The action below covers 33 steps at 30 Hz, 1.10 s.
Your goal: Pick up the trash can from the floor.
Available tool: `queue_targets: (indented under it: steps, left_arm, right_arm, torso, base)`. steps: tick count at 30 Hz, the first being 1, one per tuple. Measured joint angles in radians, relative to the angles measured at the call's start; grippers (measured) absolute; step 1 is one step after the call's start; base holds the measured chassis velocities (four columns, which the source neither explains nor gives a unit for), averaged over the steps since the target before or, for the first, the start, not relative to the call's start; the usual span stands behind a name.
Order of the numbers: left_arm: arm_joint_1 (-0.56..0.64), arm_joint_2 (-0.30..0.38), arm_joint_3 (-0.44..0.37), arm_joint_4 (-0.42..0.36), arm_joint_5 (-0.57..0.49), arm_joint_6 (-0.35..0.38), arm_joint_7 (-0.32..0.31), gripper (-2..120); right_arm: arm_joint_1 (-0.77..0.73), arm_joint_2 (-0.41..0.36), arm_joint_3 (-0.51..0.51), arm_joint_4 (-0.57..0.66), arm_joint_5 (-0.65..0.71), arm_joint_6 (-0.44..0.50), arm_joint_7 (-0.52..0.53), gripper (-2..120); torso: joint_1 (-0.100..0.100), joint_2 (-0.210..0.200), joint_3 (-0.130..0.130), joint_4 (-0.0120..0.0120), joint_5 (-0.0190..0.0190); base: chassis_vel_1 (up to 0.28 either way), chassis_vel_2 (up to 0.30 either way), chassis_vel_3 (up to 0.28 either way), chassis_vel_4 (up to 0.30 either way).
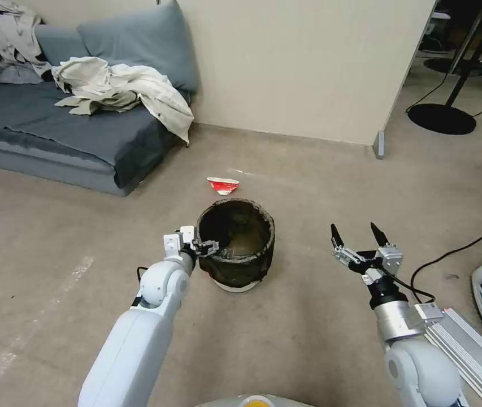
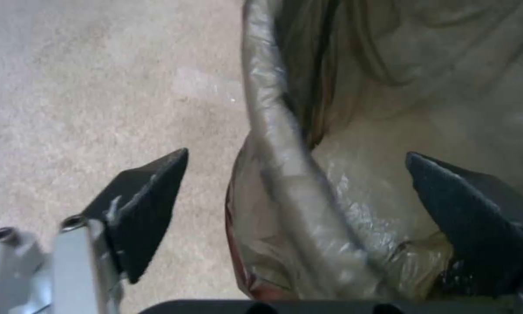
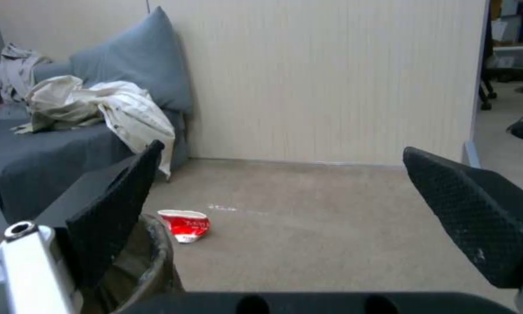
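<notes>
In the head view the left claw (image 1: 209, 247) sits at center frame against the near-left rim of the bin (image 1: 236, 244), which stands upright on the floor (image 1: 308, 316). The left wrist view adds what the head view cannot: the claw is spread, one finger (image 2: 142, 209) outside over bare floor, the other inside over the bag (image 2: 331, 183), with the lined rim between them, not yet pinched. The right claw (image 1: 359, 237) hovers at right of center, well apart from the bin, spread and holding nothing. Just beyond the bin lies a crushed cup (image 1: 223, 185). In the upper left, a sofa (image 1: 54, 130) carries crumpled cloth (image 1: 122, 90).
</notes>
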Motion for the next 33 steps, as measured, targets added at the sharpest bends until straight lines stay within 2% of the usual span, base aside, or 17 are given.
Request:
queue_targets:
  steps: [1,4,5,8,9,13,14,17,19,22,25,33]
  left_arm:
    - [0.0,0.0,0.0,0.0,0.0,0.0,0.0,89]
    - [-0.006,-0.003,0.01,0.007,-0.005,0.022,-0.01,76]
    - [-0.006,-0.003,0.01,0.007,-0.005,0.022,-0.01,76]
    - [-0.01,-0.007,0.016,0.016,-0.006,0.03,-0.018,61]
    - [-0.01,-0.007,0.016,0.016,-0.006,0.03,-0.018,61]
    - [-0.014,-0.016,0.019,0.033,-0.006,0.032,-0.027,43]
    - [-0.014,-0.016,0.019,0.033,-0.006,0.032,-0.027,43]
    - [-0.012,-0.02,0.018,0.038,-0.003,0.032,-0.035,28]
    - [-0.01,-0.021,0.016,0.038,-0.001,0.032,-0.038,25]
    - [-0.006,-0.023,0.008,0.041,0.012,0.026,-0.049,11]
    - [-0.001,-0.025,0.0,0.041,0.013,0.015,-0.051,5]
    - [0.009,-0.025,-0.02,0.041,0.013,-0.001,-0.058,5]
  right_arm:
    - [0.0,0.0,0.0,0.0,0.0,0.0,0.0,100]
    - [0.0,0.001,0.0,0.0,0.0,0.002,0.0,100]
    - [0.0,0.001,0.0,0.0,0.0,0.002,0.0,100]
    - [-0.001,0.002,0.0,-0.001,-0.001,0.004,-0.001,100]
    - [-0.001,0.002,0.0,-0.001,-0.001,0.004,-0.001,100]
    - [-0.003,0.003,0.0,-0.003,-0.002,0.008,-0.001,100]
    - [-0.003,0.003,0.0,-0.003,-0.002,0.008,-0.001,100]
    - [-0.004,0.003,0.0,-0.003,-0.002,0.011,-0.002,100]
    - [-0.004,0.003,0.0,-0.003,-0.002,0.011,-0.002,100]
    - [-0.003,0.004,-0.001,-0.007,-0.002,0.013,-0.004,100]
    - [-0.003,0.006,-0.005,-0.009,-0.003,0.015,-0.005,100]
    - [-0.001,0.008,-0.014,-0.013,-0.005,0.017,-0.007,100]
  torso:
    - [0.0,0.0,0.0,0.0,0.0]
    - [0.0,0.0,0.0,0.0,0.0001]
    - [0.0,0.0,0.0,0.0,0.0001]
    - [0.0,0.0,0.0,0.0002,0.0004]
    - [0.0,0.0,0.0,0.0002,0.0004]
    - [0.0,0.0,0.0,0.0003,0.0007]
    - [0.0,0.0,0.0,0.0003,0.0007]
    - [0.0,0.0,0.0,0.0003,0.0006]
    - [0.0,0.0,0.0,0.0003,0.0005]
    - [0.0,0.0,0.0,0.0003,0.0005]
    - [0.0,0.0,0.0,0.0001,0.0]
    - [0.0,0.0,0.0,-0.0001,-0.0001]
  base:
    - [0.0,0.0,0.0,0.0]
    - [0.0,0.0,0.0,0.0]
    - [0.0,0.0,0.0,0.0]
    - [0.0,0.0,0.0,0.0]
    - [0.0,0.0,0.0,0.0]
    - [0.0,0.0,0.0,0.0]
    - [0.0,0.0,0.0,0.0]
    - [0.0,0.0,0.0,0.0]
    - [0.0,0.0,0.0,0.0]
    - [0.0,0.0,0.0,0.0]
    - [0.0,0.0,0.0,0.0]
    - [0.0,0.0,0.0,0.0]
